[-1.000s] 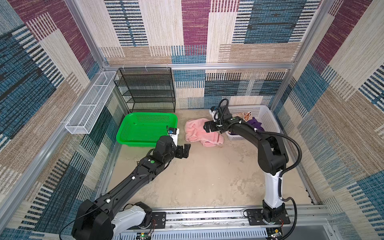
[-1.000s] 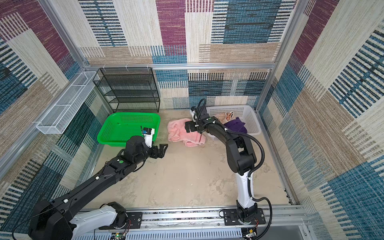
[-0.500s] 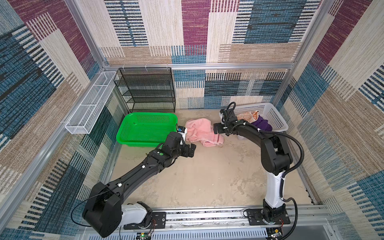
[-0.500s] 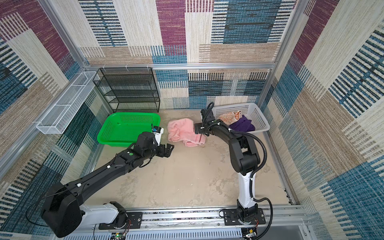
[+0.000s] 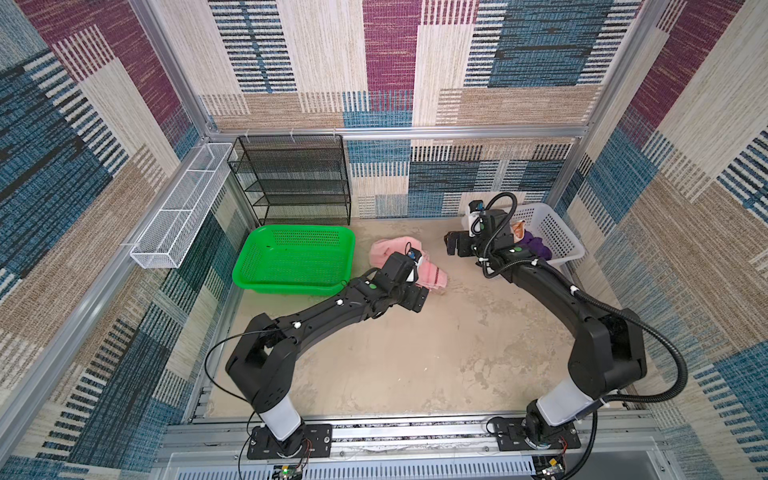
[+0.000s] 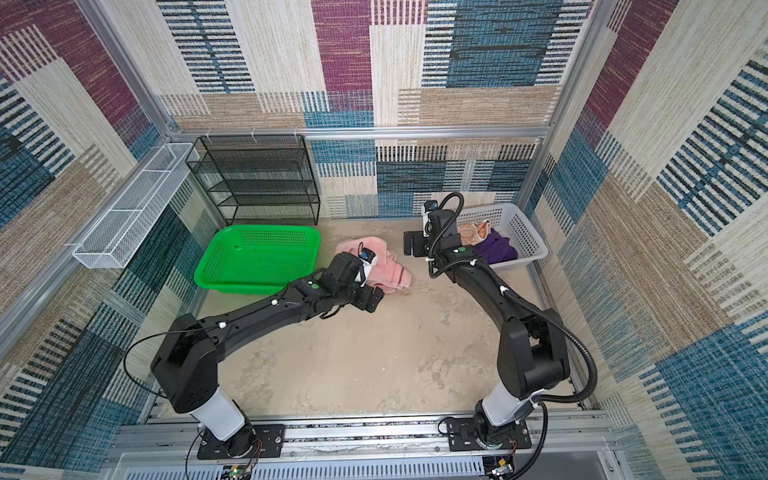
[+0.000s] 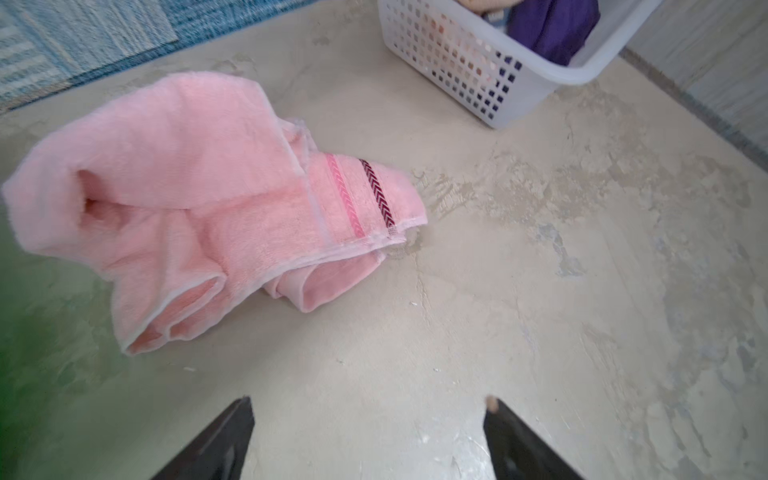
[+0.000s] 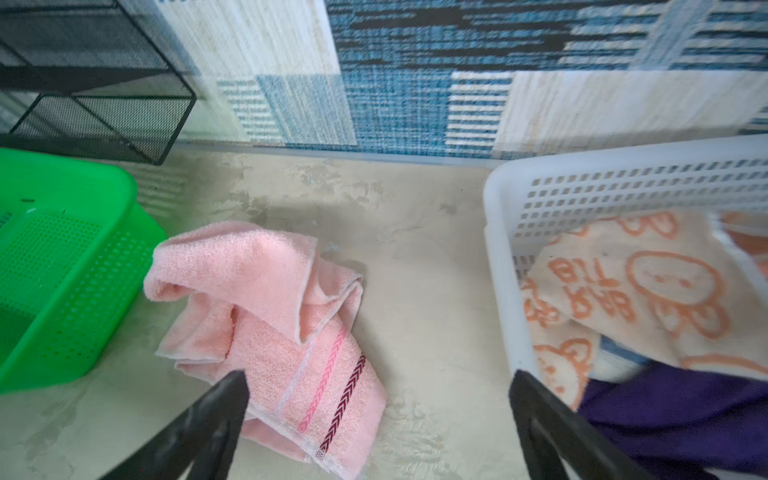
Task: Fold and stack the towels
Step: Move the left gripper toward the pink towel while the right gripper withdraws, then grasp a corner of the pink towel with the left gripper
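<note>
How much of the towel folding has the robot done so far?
It has barely started. Done: the pink towel is out on the table, but it is crumpled, not folded. In hand: nothing. The left gripper and the right gripper are both open and empty. Left: folding the pink towel, plus the purple towel and the orange-faces towel, which lie in the white basket. There is no stack yet.

open: mid floor (image 5: pixel 395 353) | flanks: green basket (image 5: pixel 291 257), white basket (image 5: pixel 557 237) (pink towel (image 5: pixel 388 249) between)
</note>
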Motion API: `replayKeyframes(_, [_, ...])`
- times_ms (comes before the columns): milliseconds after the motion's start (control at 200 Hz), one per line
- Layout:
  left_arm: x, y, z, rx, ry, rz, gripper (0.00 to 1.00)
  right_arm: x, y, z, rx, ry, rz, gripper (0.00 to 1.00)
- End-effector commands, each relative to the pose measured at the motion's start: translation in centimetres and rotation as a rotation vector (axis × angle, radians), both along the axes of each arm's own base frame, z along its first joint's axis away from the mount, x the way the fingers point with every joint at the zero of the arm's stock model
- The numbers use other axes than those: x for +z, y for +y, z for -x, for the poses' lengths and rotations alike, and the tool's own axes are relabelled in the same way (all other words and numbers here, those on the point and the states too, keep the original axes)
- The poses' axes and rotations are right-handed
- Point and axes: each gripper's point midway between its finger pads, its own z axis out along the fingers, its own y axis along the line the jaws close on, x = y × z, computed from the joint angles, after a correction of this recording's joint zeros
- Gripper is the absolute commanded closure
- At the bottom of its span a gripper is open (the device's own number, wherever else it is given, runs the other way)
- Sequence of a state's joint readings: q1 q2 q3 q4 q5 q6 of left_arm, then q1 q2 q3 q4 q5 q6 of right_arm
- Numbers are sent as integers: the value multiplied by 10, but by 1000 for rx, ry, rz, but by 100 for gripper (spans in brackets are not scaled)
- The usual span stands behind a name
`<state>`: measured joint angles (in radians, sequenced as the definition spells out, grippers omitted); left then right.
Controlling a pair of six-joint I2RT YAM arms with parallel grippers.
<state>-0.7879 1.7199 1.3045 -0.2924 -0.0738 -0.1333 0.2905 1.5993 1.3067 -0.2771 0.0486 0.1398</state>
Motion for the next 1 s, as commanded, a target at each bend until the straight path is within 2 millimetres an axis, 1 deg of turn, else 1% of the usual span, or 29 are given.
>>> replayKeyframes(0, [-9,-11,-2,-57,-30,-141,9,-3,-42,7,-203,22,36,0])
replayKeyframes(180, [-22,-37,-15,-81,-50,-249,9,-14,-89,28,-322,39,6,0])
replayKeyframes(240, [-26,-46,-19,-100,-56,-270,9,-16,-100,35,-343,42,2,0])
replayKeyframes(321, [-34,-55,-24,-127,-55,-305,9,-19,-108,42,-355,46,0,0])
replayKeyframes(476, [-51,-70,-32,-160,-57,-364,9,-28,-114,50,-360,61,-3,0])
replayKeyframes(591, [-61,-82,-36,-184,-56,-381,10,-37,-116,51,-354,77,-16,0])
replayKeyframes(641, [-63,-86,-39,-185,-62,-391,12,-39,-116,52,-353,79,-18,0])
replayKeyframes(911, [-81,-92,-58,-151,-107,-483,21,-39,-116,52,-340,72,-19,0])
replayKeyframes(997, [-85,-89,-65,-126,-127,-517,24,-40,-117,54,-338,73,-15,0])
